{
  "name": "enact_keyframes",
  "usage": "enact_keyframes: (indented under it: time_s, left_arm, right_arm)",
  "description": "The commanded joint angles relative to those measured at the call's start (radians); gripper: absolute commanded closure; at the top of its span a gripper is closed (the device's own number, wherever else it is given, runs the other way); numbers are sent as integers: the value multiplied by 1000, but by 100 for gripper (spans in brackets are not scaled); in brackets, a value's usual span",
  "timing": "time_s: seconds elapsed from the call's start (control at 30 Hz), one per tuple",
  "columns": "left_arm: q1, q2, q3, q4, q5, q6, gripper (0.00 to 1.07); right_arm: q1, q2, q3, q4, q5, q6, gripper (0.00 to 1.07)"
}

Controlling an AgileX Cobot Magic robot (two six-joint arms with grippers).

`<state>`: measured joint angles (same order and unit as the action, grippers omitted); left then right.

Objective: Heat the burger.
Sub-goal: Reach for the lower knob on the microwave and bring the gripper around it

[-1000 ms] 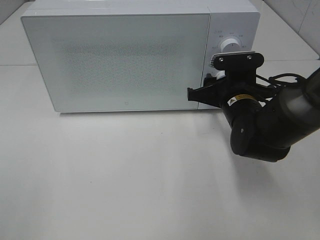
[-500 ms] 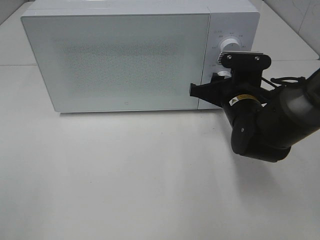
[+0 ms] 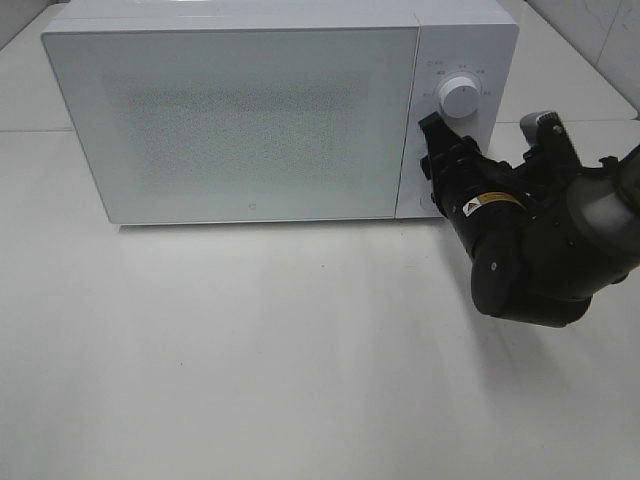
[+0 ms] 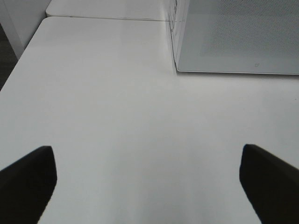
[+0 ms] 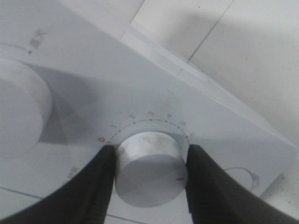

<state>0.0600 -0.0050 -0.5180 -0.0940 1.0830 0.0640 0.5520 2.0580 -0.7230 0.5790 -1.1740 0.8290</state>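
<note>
The burger is out of view; the white microwave (image 3: 240,120) stands with its frosted door shut, and it also shows in the left wrist view (image 4: 238,37). My right gripper (image 3: 432,165) is at the control panel. In the right wrist view the gripper (image 5: 150,179) has one dark finger (image 5: 98,186) on each side of the lower knob (image 5: 149,168), both touching it. The upper knob (image 3: 459,97) is free. My left gripper (image 4: 147,156) is open and empty over the bare white table (image 4: 117,116), off to the left of the microwave.
The microwave takes up the back of the white table (image 3: 250,350). My right arm's bulky black wrist (image 3: 530,260) hangs in front of the panel's right side. The table's left edge (image 4: 18,65) drops off near the left gripper.
My right wrist has turned on the lower knob: the camera bracket swung from above the gripper to its right side, uncovering the upper knob. The left gripper's motion is not shown.
</note>
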Motion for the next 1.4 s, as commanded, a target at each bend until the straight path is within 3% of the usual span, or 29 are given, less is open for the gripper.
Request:
enact_keyframes:
  time_s: [0.03,0.4,0.8,1.07,1.4]
  left_arm:
    - [2,-18,0,-6,-13,-3,7]
    - [2,-18,0,-6,-13,-3,7]
    - [2,-18,0,-6,-13,-3,7]
    - [2,-18,0,-6,-13,-3,7]
    - [2,-18,0,-6,-13,-3,7]
  right_arm:
    - [-5,-9,-43,-218,-42,309,107]
    - [-5,-9,-43,-272,-153,579,107]
    - [-5,-9,-42,-272,-150,540,107]
    - [-5,-9,-42,-261,-142,517,90]
    - [-5,-19,-41,-192,-142,412,53]
